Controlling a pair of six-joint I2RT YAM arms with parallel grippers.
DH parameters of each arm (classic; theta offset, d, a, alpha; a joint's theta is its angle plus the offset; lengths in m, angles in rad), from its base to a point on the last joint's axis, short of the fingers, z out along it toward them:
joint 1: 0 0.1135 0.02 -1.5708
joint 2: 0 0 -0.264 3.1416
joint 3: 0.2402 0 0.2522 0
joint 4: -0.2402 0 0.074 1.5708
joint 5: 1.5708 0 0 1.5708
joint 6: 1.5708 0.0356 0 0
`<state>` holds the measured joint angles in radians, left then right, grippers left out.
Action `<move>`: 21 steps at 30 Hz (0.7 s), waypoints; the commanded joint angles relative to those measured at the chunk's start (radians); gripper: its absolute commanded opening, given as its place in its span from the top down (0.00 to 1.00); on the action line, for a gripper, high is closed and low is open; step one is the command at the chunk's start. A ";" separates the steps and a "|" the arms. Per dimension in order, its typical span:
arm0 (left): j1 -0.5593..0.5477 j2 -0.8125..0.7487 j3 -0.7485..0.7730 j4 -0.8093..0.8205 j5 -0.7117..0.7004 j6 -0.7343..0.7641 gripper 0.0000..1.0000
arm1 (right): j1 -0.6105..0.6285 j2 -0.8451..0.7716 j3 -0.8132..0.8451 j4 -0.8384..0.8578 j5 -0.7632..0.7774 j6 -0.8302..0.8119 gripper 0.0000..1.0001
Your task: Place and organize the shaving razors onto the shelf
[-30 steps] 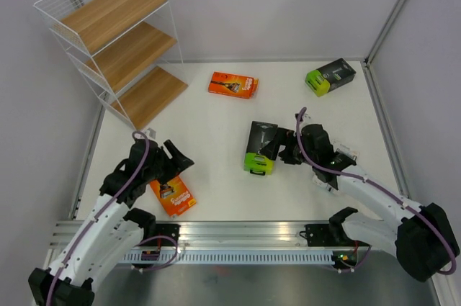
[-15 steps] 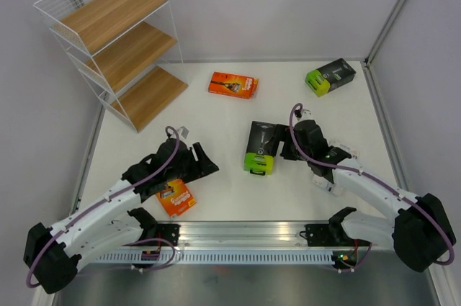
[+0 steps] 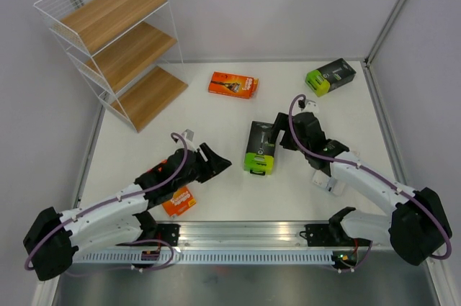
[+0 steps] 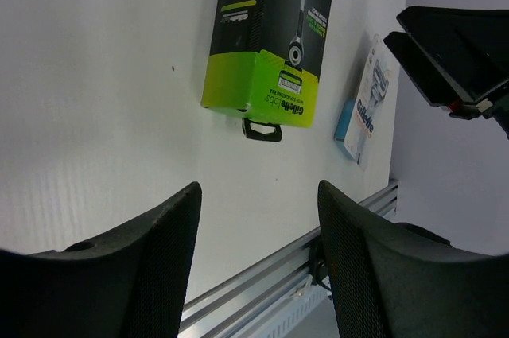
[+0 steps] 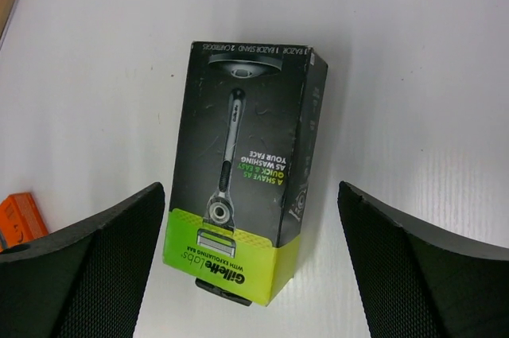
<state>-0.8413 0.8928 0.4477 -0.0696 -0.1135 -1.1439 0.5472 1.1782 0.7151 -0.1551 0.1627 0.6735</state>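
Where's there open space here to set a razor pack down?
All three shelf boards are bare. The table is free between shelf and far orange pack, and between that pack and the far black pack. Crowded at centre: left end effector and right end effector flank the middle black pack.

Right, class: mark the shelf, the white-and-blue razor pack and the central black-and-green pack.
shelf [image 3: 115, 9]: top external view, top board.
white-and-blue razor pack [image 4: 364, 107]: left wrist view, front face.
central black-and-green pack [image 5: 242, 175]: right wrist view, black front panel.

Left gripper [image 3: 218, 163] is reaching toward the central black-and-lime pack [image 3: 261, 146]; right gripper [image 3: 276, 133] is shifting beside it toward its black end.
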 commanded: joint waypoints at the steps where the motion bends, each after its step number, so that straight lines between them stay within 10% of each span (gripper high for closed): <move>1: -0.053 0.023 -0.038 0.154 -0.119 -0.125 0.34 | 0.000 -0.018 0.029 -0.026 0.089 0.029 0.04; 21: -0.259 0.300 -0.070 0.410 -0.384 -0.407 0.40 | -0.056 -0.083 0.038 -0.135 0.118 0.006 0.02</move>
<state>-1.0912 1.1675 0.3817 0.2440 -0.4408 -1.4574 0.4934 1.1301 0.7437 -0.2707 0.2859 0.6846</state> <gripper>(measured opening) 0.612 0.979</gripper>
